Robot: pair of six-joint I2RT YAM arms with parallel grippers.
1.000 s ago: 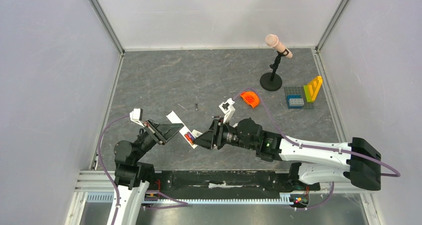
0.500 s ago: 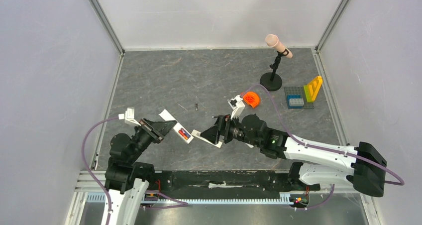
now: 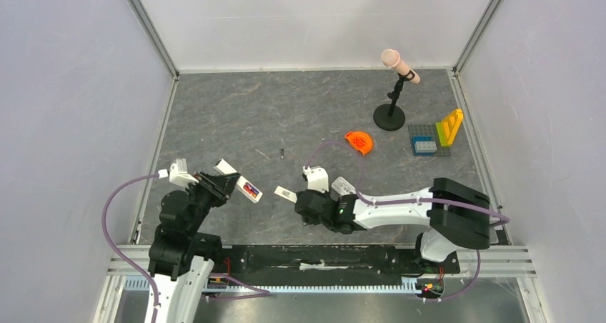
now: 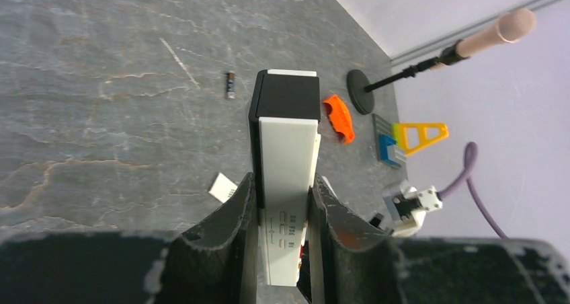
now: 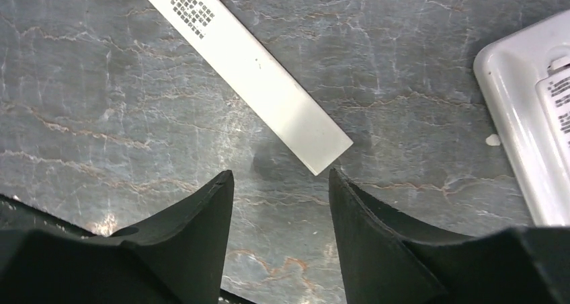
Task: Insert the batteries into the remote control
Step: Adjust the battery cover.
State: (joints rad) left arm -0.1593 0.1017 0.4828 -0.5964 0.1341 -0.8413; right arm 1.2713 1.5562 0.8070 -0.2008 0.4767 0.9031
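My left gripper (image 4: 282,178) is shut on the remote control (image 4: 288,142), a long white bar with a black far end, held off the table. From above, the remote control (image 3: 233,174) juts right from the left gripper (image 3: 223,183), and coloured batteries (image 3: 250,189) show in its recess. A single dark battery (image 3: 282,152) lies loose on the table, also in the left wrist view (image 4: 230,85). The right gripper (image 5: 280,173) is open and empty, pointing down just short of a flat white cover strip (image 5: 242,68) lying on the table (image 3: 285,194). From above, the right gripper (image 3: 301,207) sits beside that strip.
A white rounded casing (image 5: 524,116) lies right of the right gripper. An orange piece (image 3: 359,142), a microphone on a black stand (image 3: 390,116) and a toy-brick plate (image 3: 432,141) are at the back right. Enclosure walls ring the grey table (image 3: 236,116).
The left arm drew back to the left with the remote. The right arm left the remote, folded back toward the near edge and opened; the white cover strip now lies on the table.
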